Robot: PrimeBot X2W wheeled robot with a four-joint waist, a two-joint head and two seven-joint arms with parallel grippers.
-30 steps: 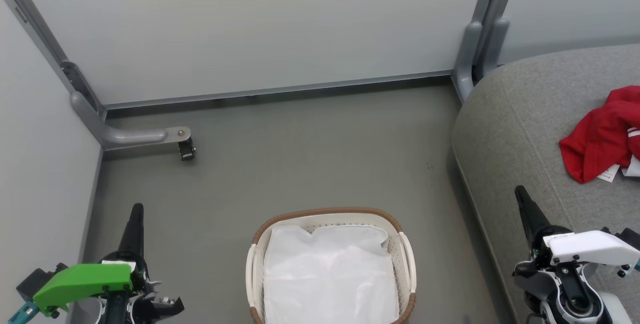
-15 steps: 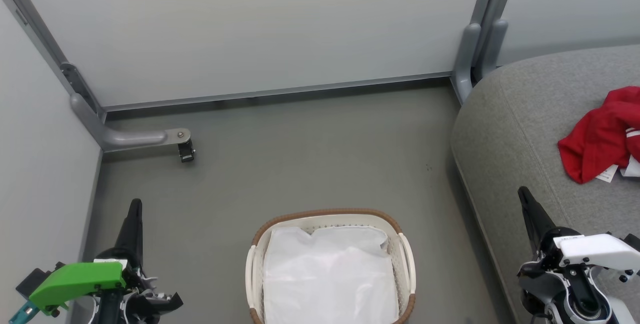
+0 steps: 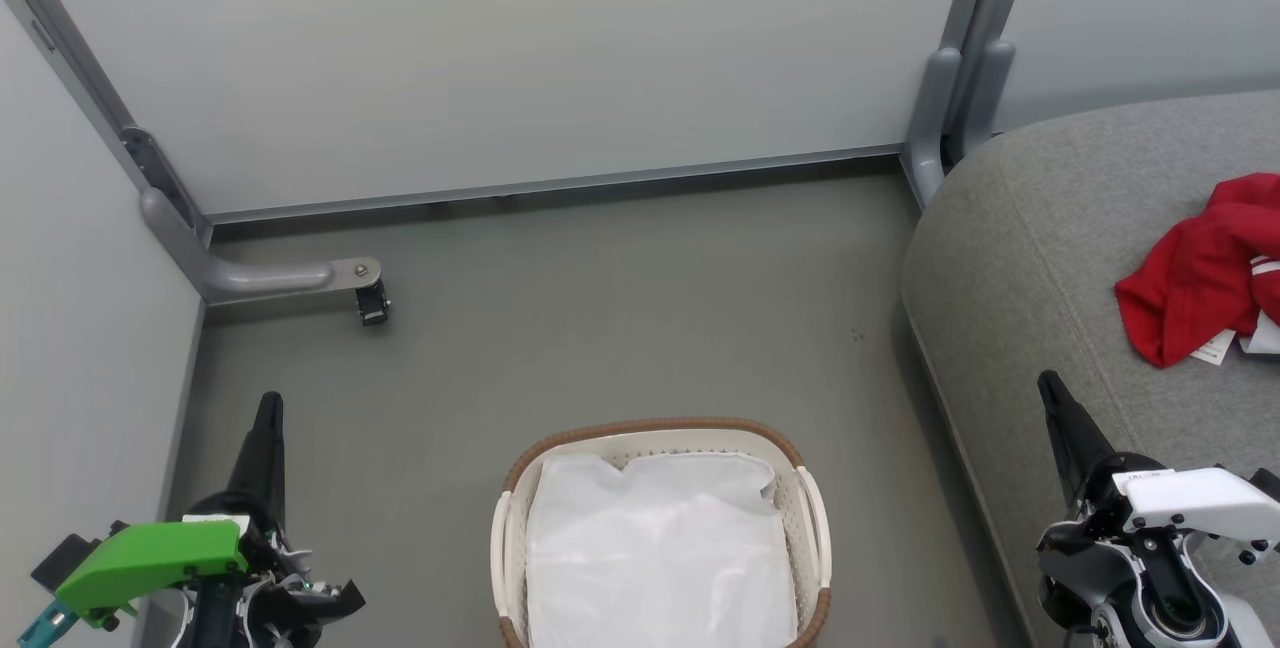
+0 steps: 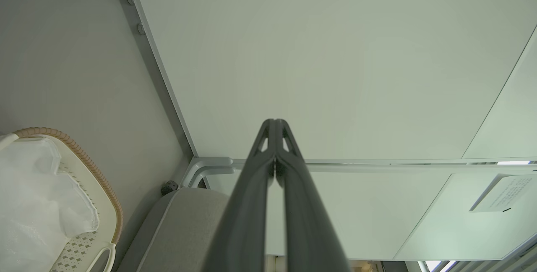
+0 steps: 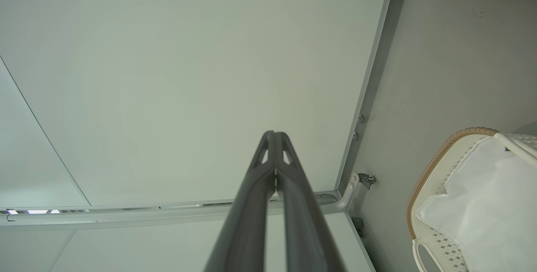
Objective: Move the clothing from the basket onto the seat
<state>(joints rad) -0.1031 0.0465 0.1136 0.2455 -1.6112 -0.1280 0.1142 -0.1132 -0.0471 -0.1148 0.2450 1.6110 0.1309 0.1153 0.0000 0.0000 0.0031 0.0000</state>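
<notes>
With the red clothing [image 3: 1195,278] lying on the grey sofa cushion [image 3: 1020,248] at three o'clock and the laundry basket [image 3: 650,425] at six o'clock holding just its white liner sheet [image 3: 655,548], the task looks done, so the left gripper [image 3: 268,400] and right gripper [image 3: 1048,384] rest pinched closed and empty.

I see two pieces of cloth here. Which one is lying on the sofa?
The red clothing, crumpled on the grey seat at the right. The other, a plain white sheet, lies inside the basket.
</notes>
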